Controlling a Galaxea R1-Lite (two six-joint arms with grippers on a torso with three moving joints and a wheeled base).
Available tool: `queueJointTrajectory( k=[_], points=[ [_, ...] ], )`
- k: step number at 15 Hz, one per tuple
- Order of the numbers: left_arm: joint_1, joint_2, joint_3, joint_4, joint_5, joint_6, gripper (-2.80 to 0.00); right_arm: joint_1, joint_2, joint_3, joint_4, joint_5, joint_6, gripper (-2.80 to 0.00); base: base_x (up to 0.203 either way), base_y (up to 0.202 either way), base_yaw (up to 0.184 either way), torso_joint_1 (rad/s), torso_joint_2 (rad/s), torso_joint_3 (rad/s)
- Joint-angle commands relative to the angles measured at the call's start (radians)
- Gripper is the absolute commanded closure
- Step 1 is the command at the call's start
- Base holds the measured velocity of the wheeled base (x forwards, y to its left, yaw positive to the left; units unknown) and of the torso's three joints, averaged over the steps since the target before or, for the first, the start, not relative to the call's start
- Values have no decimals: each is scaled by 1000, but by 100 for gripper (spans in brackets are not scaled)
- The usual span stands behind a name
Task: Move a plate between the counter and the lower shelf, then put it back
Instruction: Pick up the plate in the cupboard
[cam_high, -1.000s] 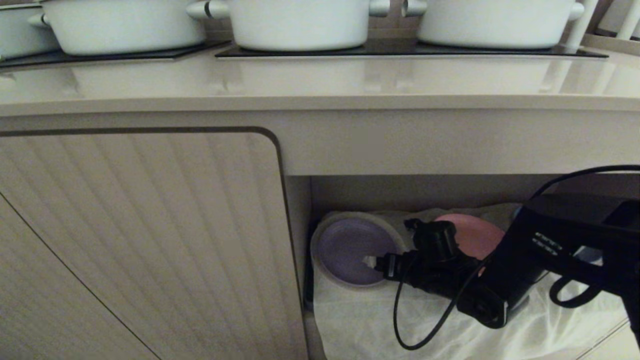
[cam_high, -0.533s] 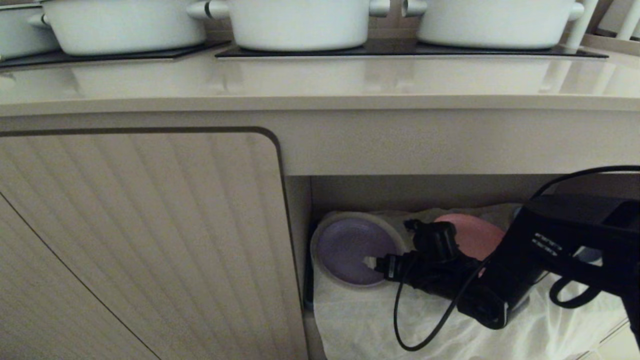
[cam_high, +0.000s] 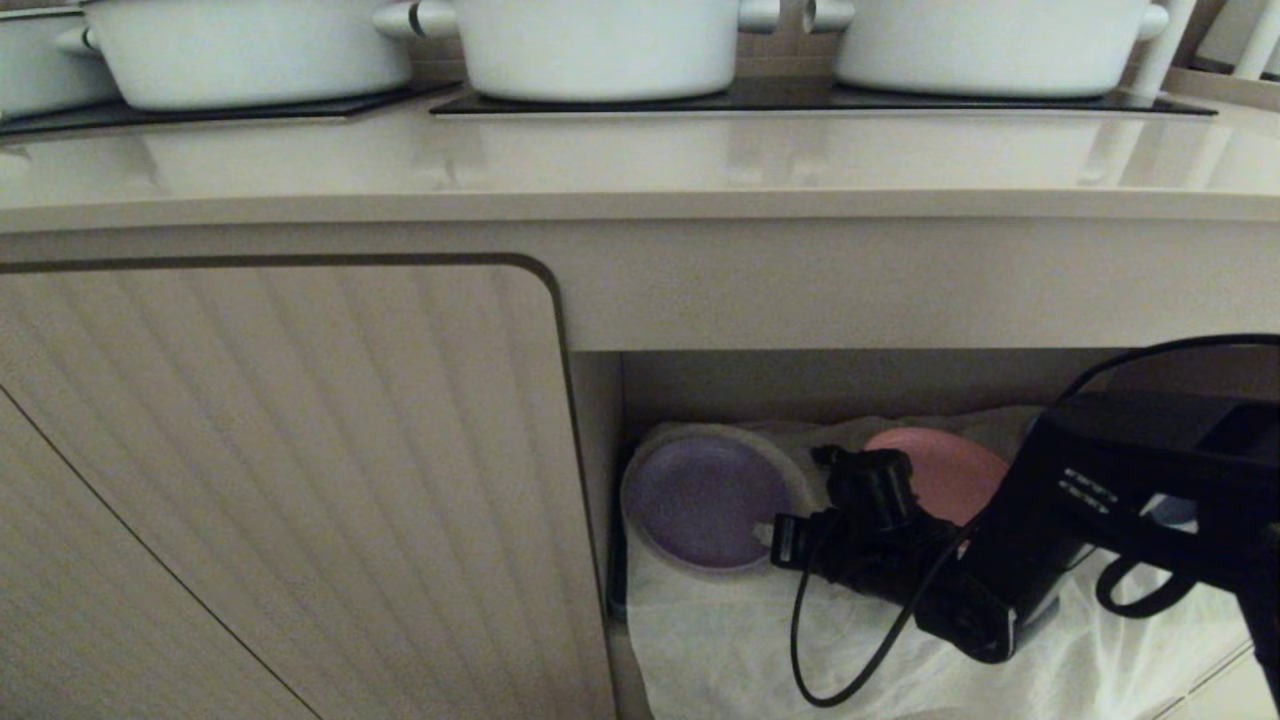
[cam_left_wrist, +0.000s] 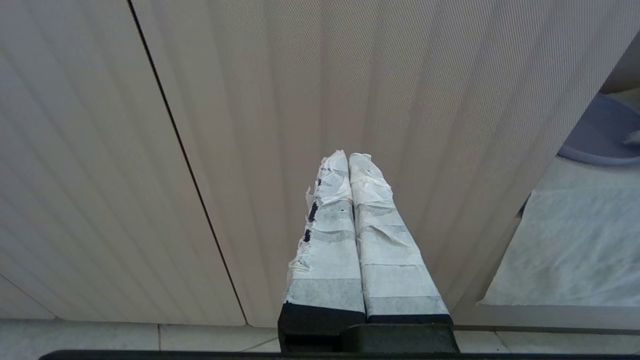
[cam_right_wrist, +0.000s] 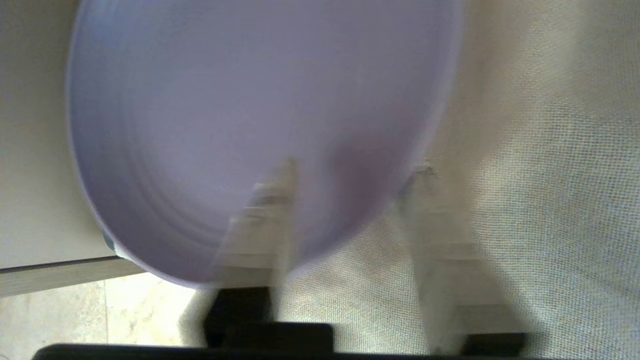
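As my right gripper (cam_right_wrist: 345, 200) straddles the lavender plate (cam_high: 705, 497) rim on the lower shelf (cam_high: 720, 640), fingers (cam_right_wrist: 265, 220) not visibly clamped; next, pinch firmly, then lift toward the table (cam_high: 640, 170).

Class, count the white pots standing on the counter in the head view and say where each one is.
4: one cut off at the far left, one left of centre, one at centre, one at right. More may sit outside view.

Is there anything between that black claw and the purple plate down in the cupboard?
Nothing visible. The right gripper already straddles the plate at its rim, one finger over the plate, the other outside on the white sheet. The pink plate sits off to the side, behind the arm.
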Motion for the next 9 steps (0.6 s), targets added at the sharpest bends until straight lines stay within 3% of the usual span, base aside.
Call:
queueJointTrajectory(
  k=[1,9],
  points=[
    [0,1,0,0,1,-1,0,0,-1,0,-8,1,3,0,0,0,0,0,0,0],
    [0,1,0,0,1,-1,0,0,-7,20,-9,-2,3,0,0,0,0,0,0,0]
  ],
)
